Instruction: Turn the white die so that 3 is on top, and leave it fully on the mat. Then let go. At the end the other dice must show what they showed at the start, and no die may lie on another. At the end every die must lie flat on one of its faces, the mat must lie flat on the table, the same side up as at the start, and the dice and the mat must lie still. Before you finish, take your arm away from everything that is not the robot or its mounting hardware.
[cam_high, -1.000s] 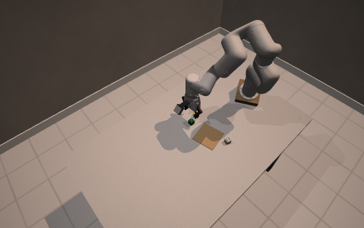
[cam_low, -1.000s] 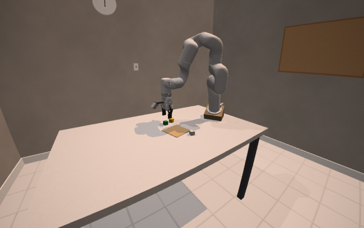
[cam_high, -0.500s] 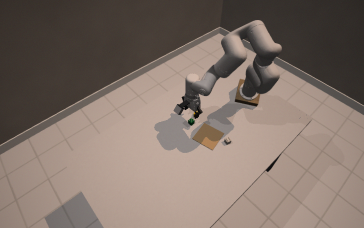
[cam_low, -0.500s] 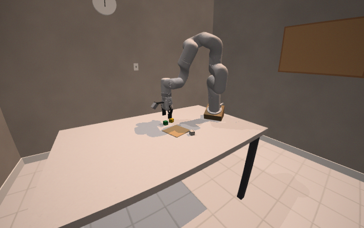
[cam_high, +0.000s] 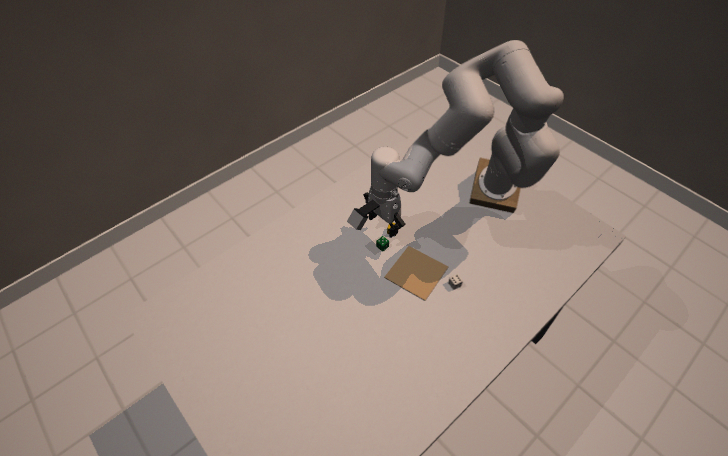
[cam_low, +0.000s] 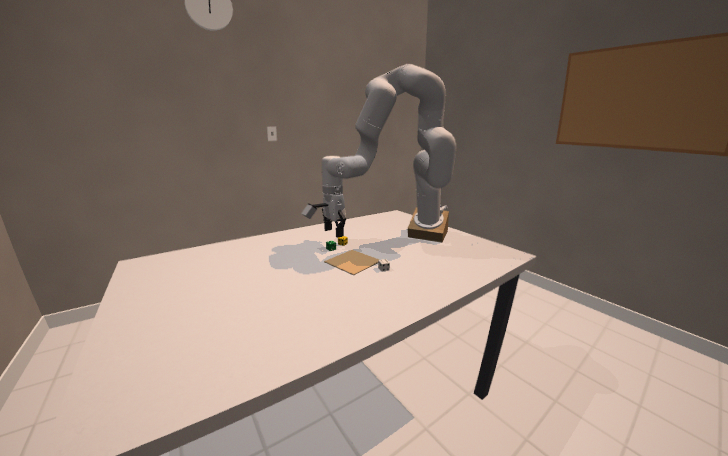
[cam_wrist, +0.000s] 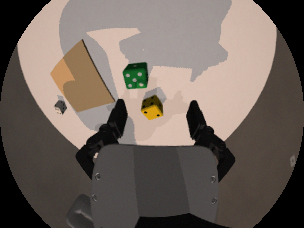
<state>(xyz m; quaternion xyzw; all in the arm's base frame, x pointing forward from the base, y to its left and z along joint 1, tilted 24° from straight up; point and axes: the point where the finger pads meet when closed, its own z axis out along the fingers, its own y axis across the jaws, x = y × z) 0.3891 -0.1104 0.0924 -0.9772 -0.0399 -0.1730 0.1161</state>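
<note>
White die (cam_high: 456, 280) rests on the table (cam_high: 268, 343) just off the brown mat (cam_high: 417, 272), on the mat's far side from the gripper (cam_high: 384, 223); fingers spread wide, empty, above the yellow die (cam_wrist: 152, 108).

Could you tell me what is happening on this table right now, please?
A single robot arm has its hand open and empty, low over a yellow die beside a green die. The white die it is meant to turn lies on the table, just off the brown mat, on the side away from the hand. Nothing is gripped yet.
</note>
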